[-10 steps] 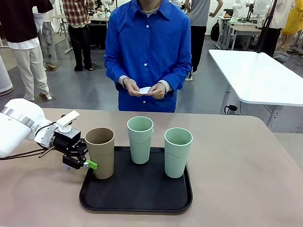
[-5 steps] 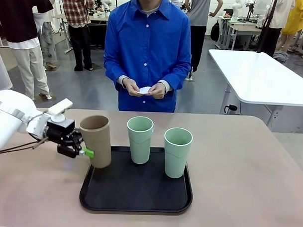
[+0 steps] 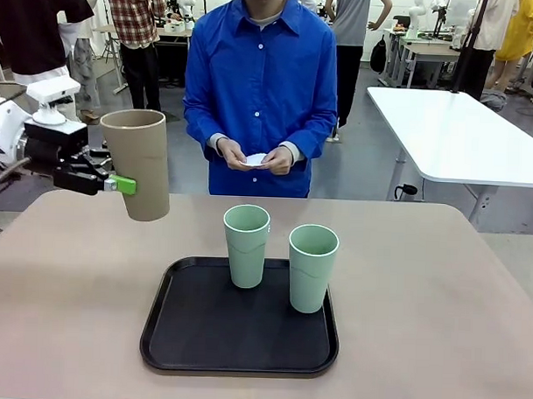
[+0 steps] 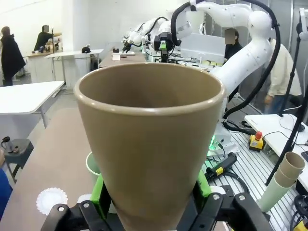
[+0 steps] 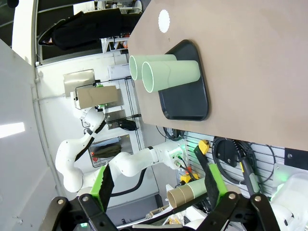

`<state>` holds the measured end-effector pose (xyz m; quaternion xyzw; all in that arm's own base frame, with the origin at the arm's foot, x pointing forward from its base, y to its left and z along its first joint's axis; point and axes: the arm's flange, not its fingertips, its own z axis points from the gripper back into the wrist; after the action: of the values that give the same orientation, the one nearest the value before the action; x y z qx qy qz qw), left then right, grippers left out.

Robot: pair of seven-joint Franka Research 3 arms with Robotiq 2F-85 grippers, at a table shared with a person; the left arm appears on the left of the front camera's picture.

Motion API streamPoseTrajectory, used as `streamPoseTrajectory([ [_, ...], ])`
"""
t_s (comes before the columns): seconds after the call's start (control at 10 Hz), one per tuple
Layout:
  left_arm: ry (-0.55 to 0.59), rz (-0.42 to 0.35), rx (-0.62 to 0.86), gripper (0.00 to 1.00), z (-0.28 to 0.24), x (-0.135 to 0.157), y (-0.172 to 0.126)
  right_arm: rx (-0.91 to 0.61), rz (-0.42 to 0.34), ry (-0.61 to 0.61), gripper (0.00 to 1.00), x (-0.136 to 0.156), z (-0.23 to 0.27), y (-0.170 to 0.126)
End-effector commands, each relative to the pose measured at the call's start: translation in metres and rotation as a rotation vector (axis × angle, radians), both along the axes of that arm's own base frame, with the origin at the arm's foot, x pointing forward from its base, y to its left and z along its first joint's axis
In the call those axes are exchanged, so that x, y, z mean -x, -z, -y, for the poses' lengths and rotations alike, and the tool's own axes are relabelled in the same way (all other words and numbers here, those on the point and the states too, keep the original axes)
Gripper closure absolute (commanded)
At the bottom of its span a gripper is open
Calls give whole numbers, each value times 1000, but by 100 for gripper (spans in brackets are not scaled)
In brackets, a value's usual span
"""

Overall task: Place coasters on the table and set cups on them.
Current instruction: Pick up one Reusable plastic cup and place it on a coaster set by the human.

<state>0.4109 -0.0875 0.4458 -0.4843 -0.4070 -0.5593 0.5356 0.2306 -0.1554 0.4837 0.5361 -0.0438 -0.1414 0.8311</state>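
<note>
In the upper left of the front view, the left gripper (image 3: pixel 127 185) was clamped on the tan-brown cup (image 3: pixel 138 164), one green pad pressed to its side. The cup hung mouth up with a slight lean, clear above the left end of the table (image 3: pixel 439 284). In the left wrist view both green pads hugged the lower wall of that cup (image 4: pixel 149 144) at the bottom centre of the frame. At the lower left of that view one coaster (image 4: pixel 52 199) lay flat on the table. At the centre of the front view, the two mint green cups (image 3: pixel 246 245) (image 3: pixel 312 267) stood upright and just apart on the black tray (image 3: pixel 240 339). Above them, at the top centre, the person's hands (image 3: pixel 275 158) held a second white coaster (image 3: pixel 255 159) between the fingertips at waist height. In the right wrist view, the right gripper (image 5: pixel 158 192) stood wide apart with nothing between its fingers, well off the table. There the tray (image 5: pixel 190 103) and its mint cups sat sideways at centre, and the table coaster (image 5: pixel 164 20) lay near the top of the frame, apart from the tray.
</note>
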Motion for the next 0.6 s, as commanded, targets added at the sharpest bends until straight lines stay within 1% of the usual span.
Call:
streamPoseTrajectory([
  [0.0,-21,-10,-19,100,2,20,-2,-21,8,-2,0,-1,0,-1],
  [0.1,0,0,0,100,0,0,0,-21,8,-2,0,-1,0,-1],
  [0.2,0,0,0,100,0,0,0,-21,8,-2,0,-1,0,-1],
  [0.3,-7,-1,-9,16,1,8,-6,-21,8,-2,0,-1,0,-1],
  [0.4,-24,-6,7,16,3,-10,-1,-21,8,-2,0,-1,0,-1],
  [0.5,-56,6,4,16,10,-43,-2,-21,8,-2,0,-1,0,-1],
])
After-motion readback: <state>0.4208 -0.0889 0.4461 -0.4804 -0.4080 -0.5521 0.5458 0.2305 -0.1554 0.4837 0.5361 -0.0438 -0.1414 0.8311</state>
